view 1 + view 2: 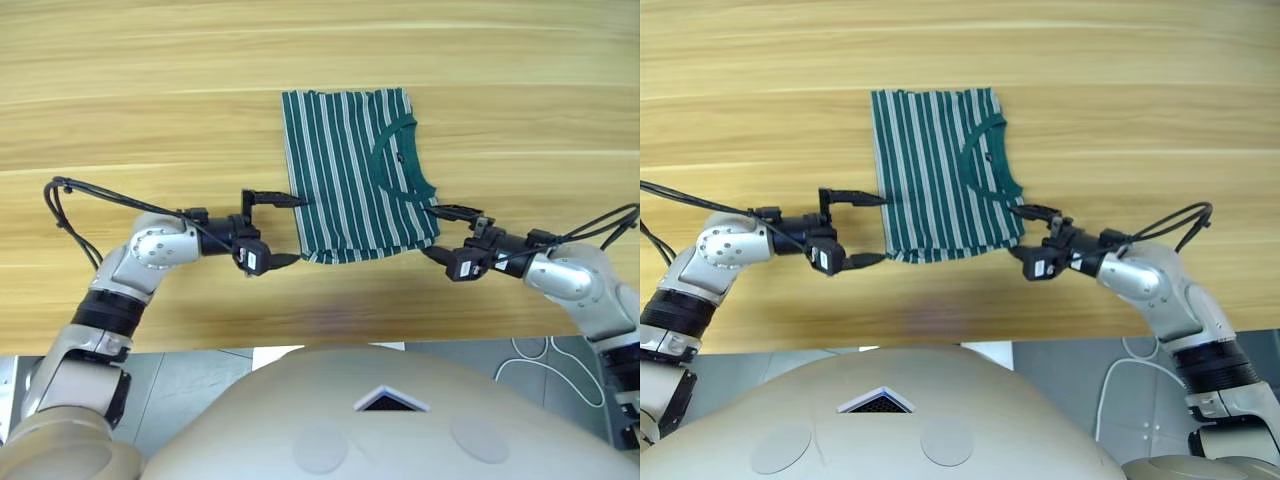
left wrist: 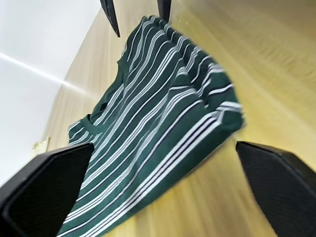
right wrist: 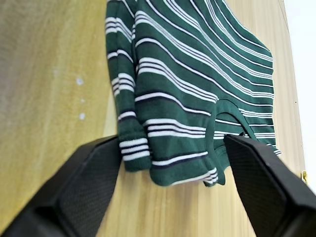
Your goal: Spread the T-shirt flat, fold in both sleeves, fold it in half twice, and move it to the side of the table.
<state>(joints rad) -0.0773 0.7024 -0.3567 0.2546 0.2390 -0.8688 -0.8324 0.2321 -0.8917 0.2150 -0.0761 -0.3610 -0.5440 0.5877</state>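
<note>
T-shirt (image 1: 355, 175), folded to a striped green rectangle, lies on the table (image 1: 150, 120) in the eye views. The left gripper (image 1: 300, 230) and right gripper (image 1: 430, 231) stand spread beside its near corners. Left wrist view: fingers (image 2: 44, 182) wide apart, shirt edge between them. Right wrist view: fingers apart around the collar-side corner.

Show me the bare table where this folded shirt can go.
Bare wood: the far side of the table beyond the shirt, and wide stretches left and right of it. Crowded: the shirt's near corners, flanked by the open left gripper and open right gripper.
</note>
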